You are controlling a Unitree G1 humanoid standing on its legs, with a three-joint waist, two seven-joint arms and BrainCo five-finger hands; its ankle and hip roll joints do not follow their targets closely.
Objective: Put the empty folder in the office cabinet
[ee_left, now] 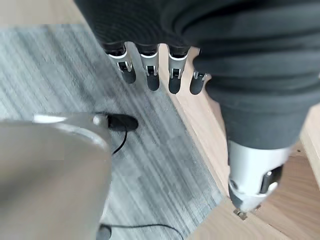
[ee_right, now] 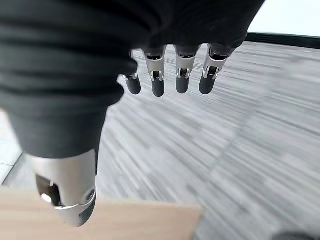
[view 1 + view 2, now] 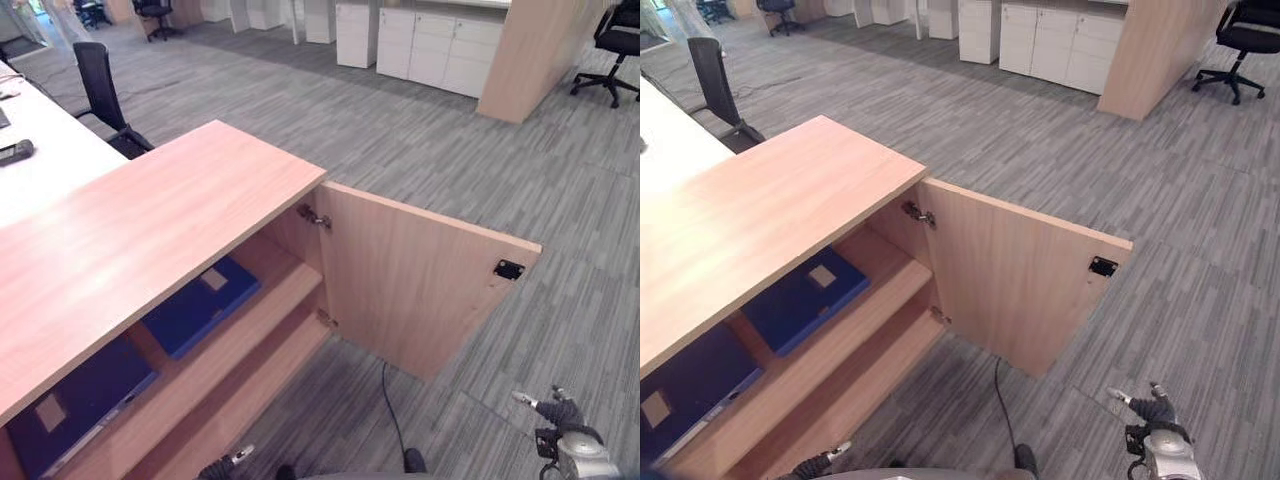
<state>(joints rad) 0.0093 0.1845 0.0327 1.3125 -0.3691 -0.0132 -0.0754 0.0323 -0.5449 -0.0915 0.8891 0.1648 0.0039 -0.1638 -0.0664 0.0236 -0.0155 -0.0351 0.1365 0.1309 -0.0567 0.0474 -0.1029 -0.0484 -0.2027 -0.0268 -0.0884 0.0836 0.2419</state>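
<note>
1. I see the cabinet door (image 3: 420,290) swung wide, so the front is open.
2. Two blue folders (image 3: 200,305) cover much of the upper shelf (image 3: 270,300).
3. Lower shelf (image 3: 265,375) looks free.

Light wooden office cabinet (image 3: 150,225), door (image 3: 415,290) open; two dark blue flat folders (image 3: 200,305) (image 3: 75,405) on upper shelf.

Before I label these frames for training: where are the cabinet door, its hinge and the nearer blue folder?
cabinet door (image 3: 410,290), left eye view, inner face.
hinge (image 3: 313,216), left eye view, metal arm.
blue folder (image 3: 200,305), left eye view, cover.
</note>
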